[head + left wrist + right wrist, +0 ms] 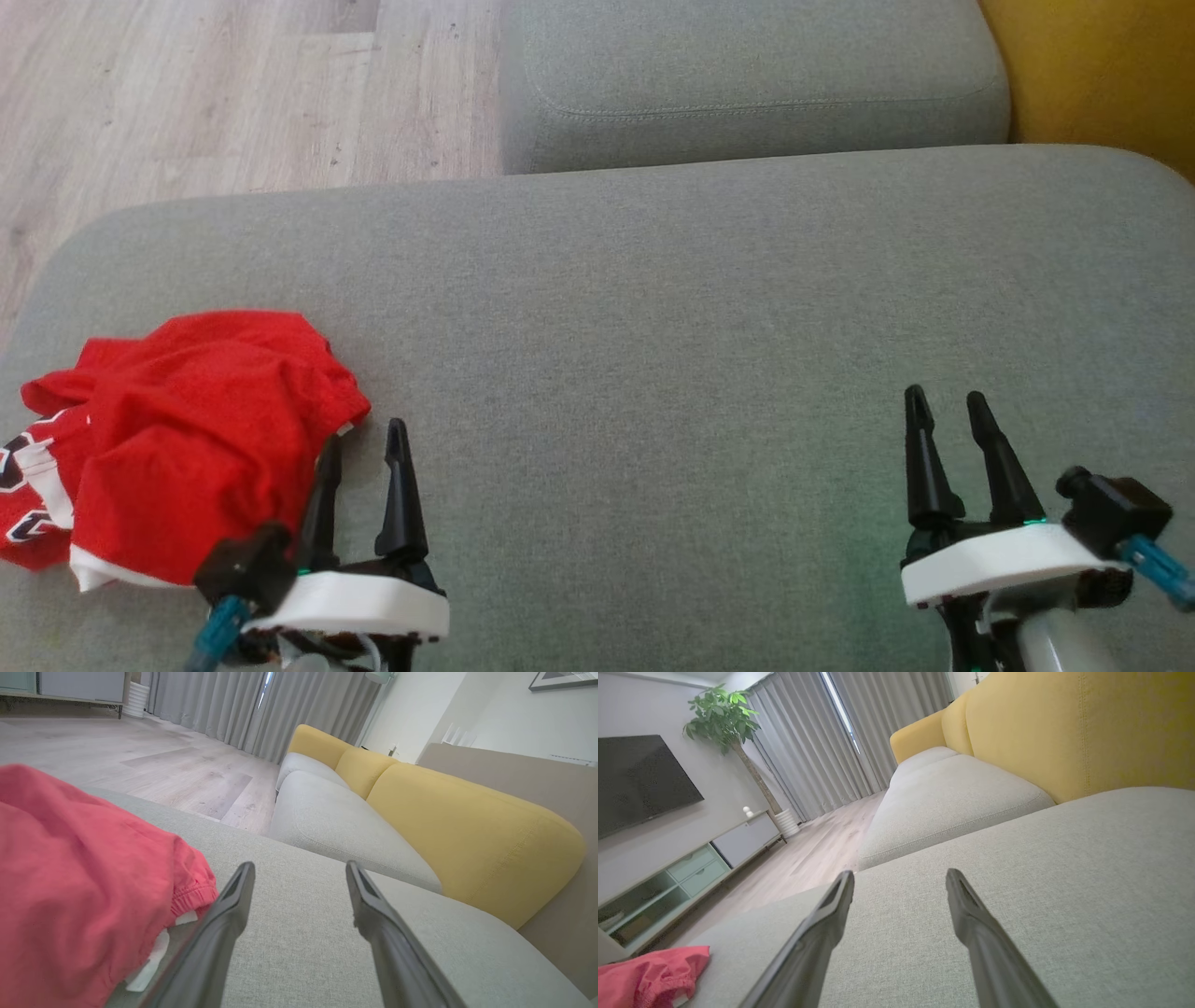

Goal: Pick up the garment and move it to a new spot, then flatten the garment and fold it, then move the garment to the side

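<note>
The garment (177, 429) is red with white trim and dark lettering, lying crumpled at the left end of the grey sofa seat (653, 327). My left gripper (364, 434) is open just right of it, its left finger beside the cloth's hem. The left wrist view has the garment (79, 891) at the left, next to the left finger, with nothing between the fingers of the gripper (299, 868). My right gripper (948, 397) stands open over bare cushion at the right. From the right wrist view the garment (649, 975) lies far off at the lower left of that gripper (900, 877).
A second grey cushion (747, 75) lies beyond the seat, with yellow backrests (1102, 65) at the right. Wooden floor (233, 93) runs past the seat's far left edge. A TV (640, 779), a low cabinet (668, 877), a plant (724, 714) and curtains (822, 742) stand across the room.
</note>
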Robot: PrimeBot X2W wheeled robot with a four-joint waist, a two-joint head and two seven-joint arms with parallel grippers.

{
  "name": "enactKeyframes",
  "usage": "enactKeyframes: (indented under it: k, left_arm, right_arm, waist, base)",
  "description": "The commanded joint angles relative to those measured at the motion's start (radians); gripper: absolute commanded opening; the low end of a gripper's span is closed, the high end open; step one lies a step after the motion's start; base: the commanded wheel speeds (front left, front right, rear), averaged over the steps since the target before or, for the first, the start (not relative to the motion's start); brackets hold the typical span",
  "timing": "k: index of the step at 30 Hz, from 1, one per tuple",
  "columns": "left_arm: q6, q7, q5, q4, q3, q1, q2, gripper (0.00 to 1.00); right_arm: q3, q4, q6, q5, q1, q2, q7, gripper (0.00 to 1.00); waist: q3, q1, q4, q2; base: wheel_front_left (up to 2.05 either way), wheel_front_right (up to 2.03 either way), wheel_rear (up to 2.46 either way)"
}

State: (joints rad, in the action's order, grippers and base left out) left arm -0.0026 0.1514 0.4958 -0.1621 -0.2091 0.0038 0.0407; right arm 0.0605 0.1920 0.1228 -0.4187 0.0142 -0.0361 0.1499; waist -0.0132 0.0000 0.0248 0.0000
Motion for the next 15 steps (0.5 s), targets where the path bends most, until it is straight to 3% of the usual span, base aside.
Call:
enactKeyframes:
  k: [1, 15]
  left_arm:
    - [0.008, 0.016, -0.038, 0.040, 0.010, -0.054, 0.007, 1.00]
    - [0.033, 0.058, -0.213, 0.060, -0.012, -0.060, 0.008, 1.00]
  right_arm:
    - [0.025, -0.039, 0.006, 0.043, -0.023, -0.011, 0.018, 1.00]
    - [0.040, -0.046, 0.007, 0.240, -0.024, -0.013, 0.059, 1.00]
  waist:
    - [0.001, 0.0000, 0.000, 0.0000]
    - [0.000, 0.0000, -0.003, 0.0000]
  base:
    - [0.00, 0.00, 0.00]
    - [0.00, 0.00, 0.00]
